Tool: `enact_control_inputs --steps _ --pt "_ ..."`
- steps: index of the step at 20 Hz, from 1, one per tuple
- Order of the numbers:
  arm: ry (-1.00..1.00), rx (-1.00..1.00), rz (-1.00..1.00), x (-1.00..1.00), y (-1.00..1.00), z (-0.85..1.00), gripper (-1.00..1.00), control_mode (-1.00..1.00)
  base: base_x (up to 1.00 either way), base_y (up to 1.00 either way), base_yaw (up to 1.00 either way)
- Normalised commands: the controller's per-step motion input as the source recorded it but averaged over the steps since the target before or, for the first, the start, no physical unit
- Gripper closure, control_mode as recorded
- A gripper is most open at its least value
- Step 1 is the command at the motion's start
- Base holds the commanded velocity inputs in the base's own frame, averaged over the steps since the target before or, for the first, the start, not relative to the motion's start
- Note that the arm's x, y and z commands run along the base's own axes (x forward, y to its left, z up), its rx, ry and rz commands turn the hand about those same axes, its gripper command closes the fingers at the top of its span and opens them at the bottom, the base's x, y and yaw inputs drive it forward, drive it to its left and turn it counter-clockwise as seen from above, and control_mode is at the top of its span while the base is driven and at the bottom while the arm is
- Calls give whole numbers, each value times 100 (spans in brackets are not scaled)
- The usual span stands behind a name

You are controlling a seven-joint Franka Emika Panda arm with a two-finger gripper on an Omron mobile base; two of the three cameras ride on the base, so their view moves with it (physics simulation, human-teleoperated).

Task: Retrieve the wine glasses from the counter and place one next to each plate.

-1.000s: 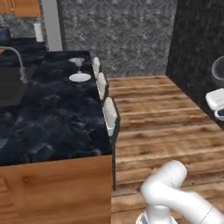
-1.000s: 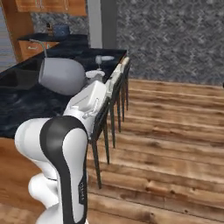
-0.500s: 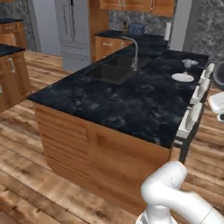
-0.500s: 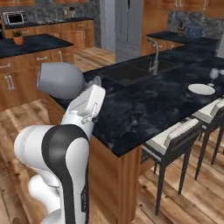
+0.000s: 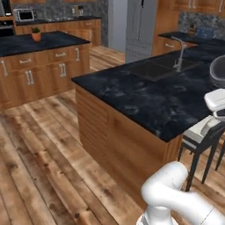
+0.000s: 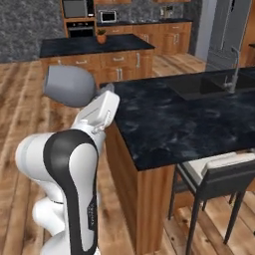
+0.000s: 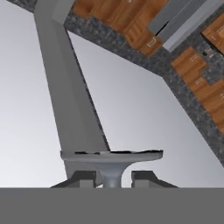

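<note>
1. So the gripper [image 7: 113, 177] is clenched on a wine glass [image 7: 111, 155]. In the hand view a thin stem sits pinched between the 2 dark finger tips [image 7: 83, 177], with a flat round disc right above them. I'd guess that's the foot, but it's hard to be sure.
2. In the right base view the glass's grey rounded bowl [image 6: 69, 87] sticks out up and to the left of the white hand. Its long axis looks tilted rather than upright. It's hanging over the wooden floor, just off the near corner of the counter [image 6: 189, 119], not above it.
3. In the left base view the same bowl [image 5: 217, 70] peeks in at the right edge, above the black marble top [image 5: 154, 96].
4. The key relation is that the glass is already in the gripper, so what matters is which way the plates lie from it. I can't spot either plate in these frames, so I can't tell.
5. What I can see on that counter is a sink with a faucet [image 5: 180, 52] at the far side, and a chair [image 6: 219, 169] tucked against the near edge.
6. My read is that 1 glass is being carried and not set down yet. The setting-down will need that tilted stem brought upright first, or the foot won't land flat.
</note>
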Motion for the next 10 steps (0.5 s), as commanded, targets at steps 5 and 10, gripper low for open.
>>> enact_control_inputs --steps 5,10 --pt "0 0 0 0 0 0 100 100 -54 -100 37" --pt "0 0 0 0 0 0 100 100 -24 -100 39"
